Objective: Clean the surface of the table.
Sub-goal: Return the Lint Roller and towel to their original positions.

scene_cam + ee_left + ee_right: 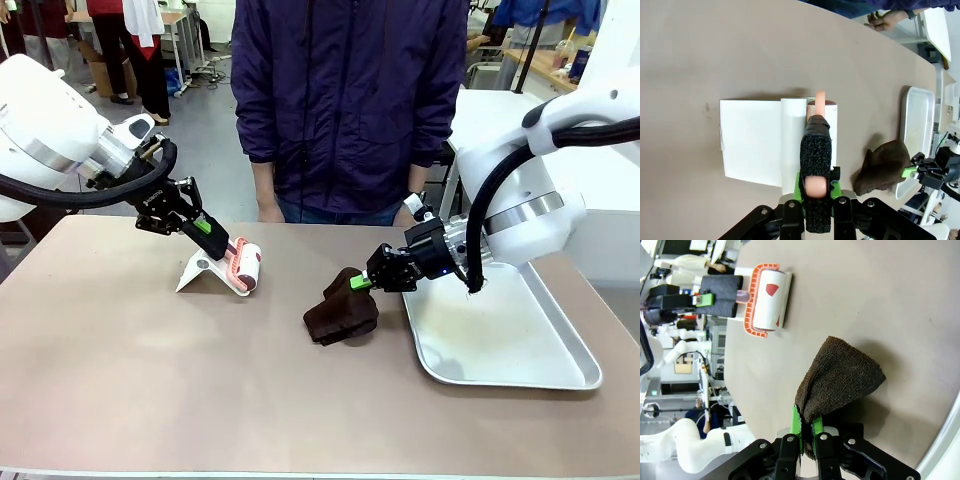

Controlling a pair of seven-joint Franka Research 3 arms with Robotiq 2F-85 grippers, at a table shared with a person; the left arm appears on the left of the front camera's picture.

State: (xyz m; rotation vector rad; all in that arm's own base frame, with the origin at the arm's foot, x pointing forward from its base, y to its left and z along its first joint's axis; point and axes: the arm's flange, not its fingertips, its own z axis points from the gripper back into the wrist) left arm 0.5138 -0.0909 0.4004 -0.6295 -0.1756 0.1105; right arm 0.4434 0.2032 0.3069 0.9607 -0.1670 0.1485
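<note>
Right pincer (362,283) is what I check first in the front view: its green pads are clamped on a corner of a dark brown cloth (342,313), which slumps on the desk (150,390) at about 8 o'clock from the pads. Just beside it at 3 o'clock lies a silver metal tray (560,375). My left pincer (214,236), at 10 o'clock from the cloth, is around the pink handle of a lint roller (246,265) seated on its white stand (203,272). The person stands at the far edge.

From the left wrist, the handle lies between the green pads, but I cannot tell whether they grip it or have let go. The stand reads as smooth, folded white plastic.

From the right wrist, the pads pinch a nubby terry fold. The matte taupe top runs long from side to side. I judge that the right arm, nearer the middle, should wipe.
</note>
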